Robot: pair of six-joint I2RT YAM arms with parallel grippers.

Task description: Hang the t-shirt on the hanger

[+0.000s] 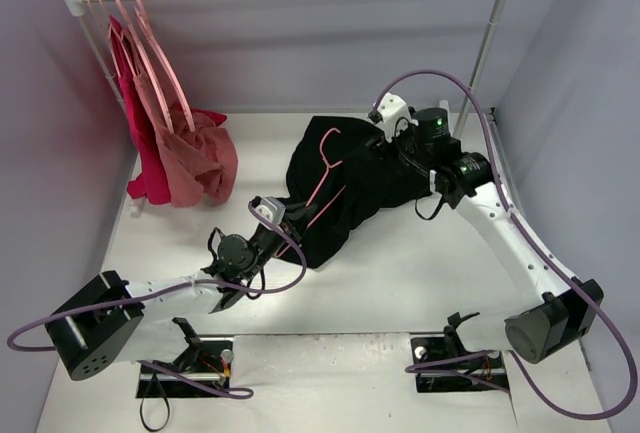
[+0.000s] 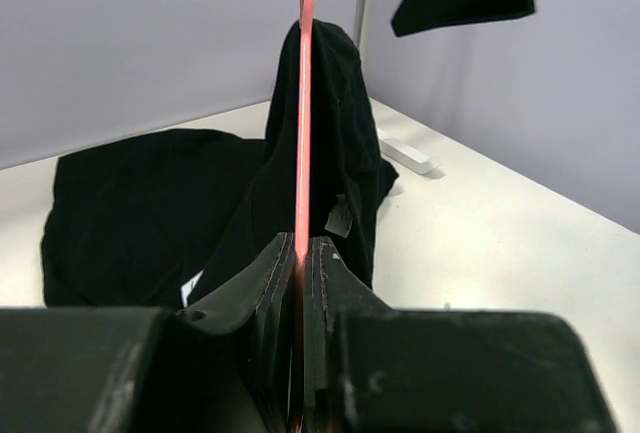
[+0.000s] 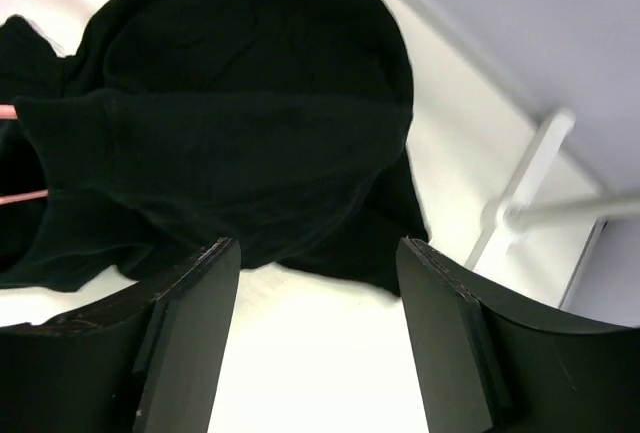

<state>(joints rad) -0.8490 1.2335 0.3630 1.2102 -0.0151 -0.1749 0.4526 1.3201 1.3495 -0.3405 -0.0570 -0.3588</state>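
Lying heaped on the table, the black t-shirt drapes partly over the hanger
The t-shirt spreads ahead of the left gripper and just under the right gripper; the pale-pink hanger rises edge-on straight ahead of the left gripper, whose fingers pinch its bar; the right gripper hovers, spread wide, gripping nothing

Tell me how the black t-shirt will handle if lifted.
Likely floppy: the t-shirt lies in crumpled folds and drapes limply over the hanger. Probably light, since that thin hanger, pinched in the left gripper, carries part of it without visibly bending. It would likely sag.
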